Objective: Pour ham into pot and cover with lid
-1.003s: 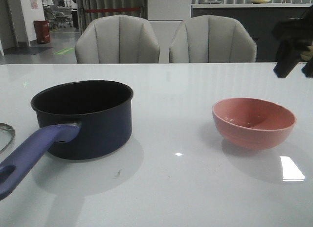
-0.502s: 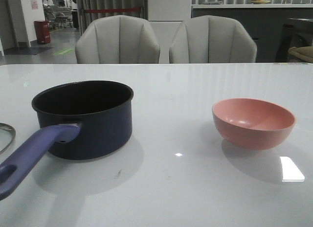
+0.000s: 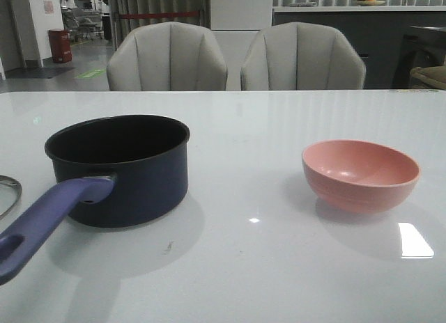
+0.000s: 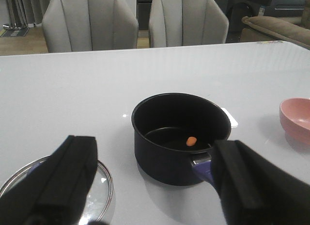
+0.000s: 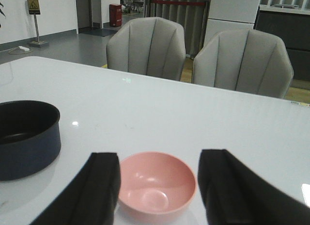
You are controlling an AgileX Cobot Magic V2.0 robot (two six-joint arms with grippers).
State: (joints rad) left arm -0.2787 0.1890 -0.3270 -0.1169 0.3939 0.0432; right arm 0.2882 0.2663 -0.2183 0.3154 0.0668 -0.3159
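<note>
My left gripper [image 4: 155, 186] stood wide open with nothing between its fingers [image 4: 68, 176], hovering above the table [image 4: 72, 89]. Just ahead of it sat the pot [image 4: 181, 133], upright, its long blue-purple handle [image 4: 203, 168] running back toward the gripper, so the pot's long axis lay roughly along my line of approach. One small orange slice of ham [image 4: 192, 140] lay flat on the black bottom; I could not tell whether more lay hidden behind the near wall. The lid [image 4: 94, 186] rested flat on the table beside the pot, partly hidden behind one finger, apart from the pot. My right gripper [image 5: 157, 186] was likewise spread wide and empty, with the pink bowl [image 5: 157, 186] standing upright on the table directly ahead between its fingers [image 5: 97, 186], untouched and showing a bare inside. The pot stood well off to that gripper's left.
</note>
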